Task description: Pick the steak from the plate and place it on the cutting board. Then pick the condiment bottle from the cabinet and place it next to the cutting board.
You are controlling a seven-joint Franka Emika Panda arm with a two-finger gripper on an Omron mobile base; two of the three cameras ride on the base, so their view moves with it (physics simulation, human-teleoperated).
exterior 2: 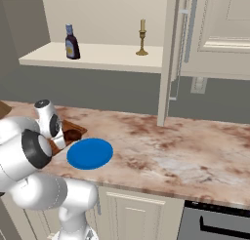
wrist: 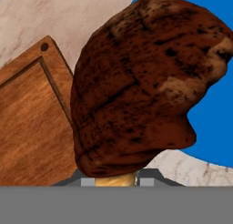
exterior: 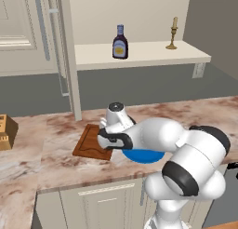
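My gripper (wrist: pixel 116 178) is shut on the steak (wrist: pixel 141 82), a dark brown lump with a tan bone end pinched between the fingers. It hangs just above the counter, over the seam between the cutting board (wrist: pixel 32 127) and the blue plate (wrist: pixel 218 123). From the right base view the steak (exterior 2: pixel 73 135) sits at the board's near edge (exterior 2: pixel 76 126), beside the bare plate (exterior 2: pixel 90 152). My arm covers part of the board (exterior: pixel 88 144) and plate (exterior: pixel 144 156). The condiment bottle (exterior: pixel 120 43) (exterior 2: pixel 72 42) stands upright on the cabinet shelf (exterior: pixel 148 53).
A brass candlestick (exterior: pixel 172 33) (exterior 2: pixel 142 38) stands on the same shelf, further along. The cabinet door (exterior 2: pixel 219 29) is swung open with its grey bar handle (exterior 2: pixel 189 29). A tan wooden block (exterior: pixel 5 131) sits at the counter's left end.
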